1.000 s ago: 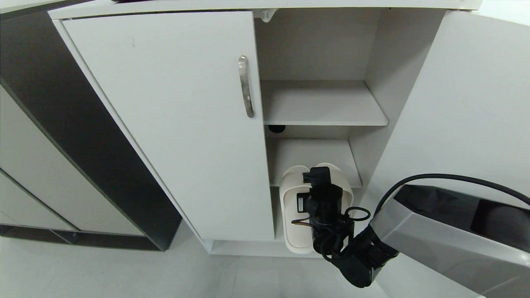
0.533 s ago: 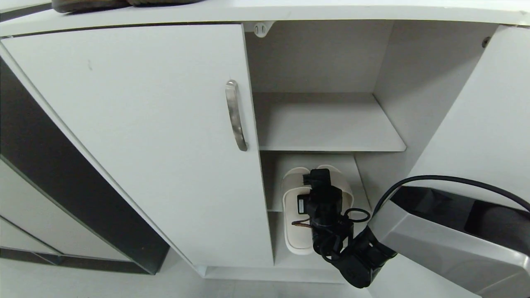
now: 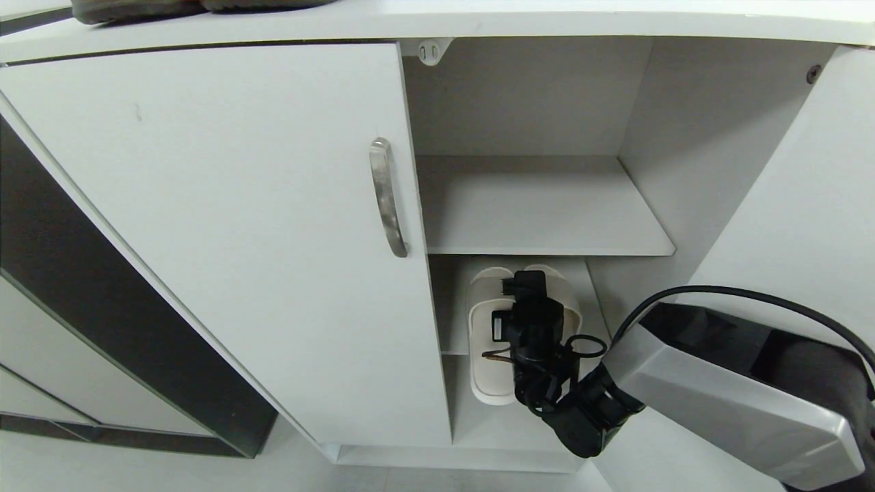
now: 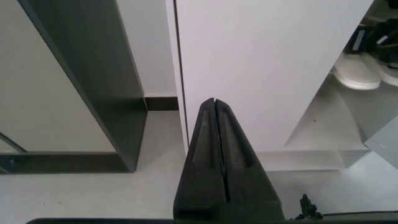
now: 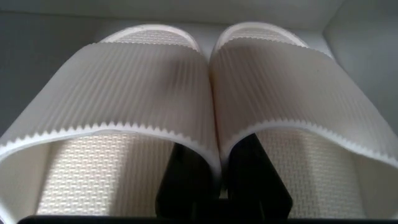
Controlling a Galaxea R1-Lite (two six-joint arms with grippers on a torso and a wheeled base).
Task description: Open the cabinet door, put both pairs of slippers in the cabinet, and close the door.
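Inside the open cabinet (image 3: 519, 96), right gripper (image 3: 523, 281) clamped the white slippers (image 3: 487, 355); left gripper (image 4: 214, 124) sat closed, empty. Dark pair (image 3: 137, 8) and door (image 3: 786, 205) were left to do.

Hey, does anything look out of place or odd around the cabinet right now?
Nothing looks damaged or spilled. Two things stand out. The white slippers, clamped by the right gripper, stick out past the front edge of the lower shelf. A dark pair lies on the cabinet top rather than inside.
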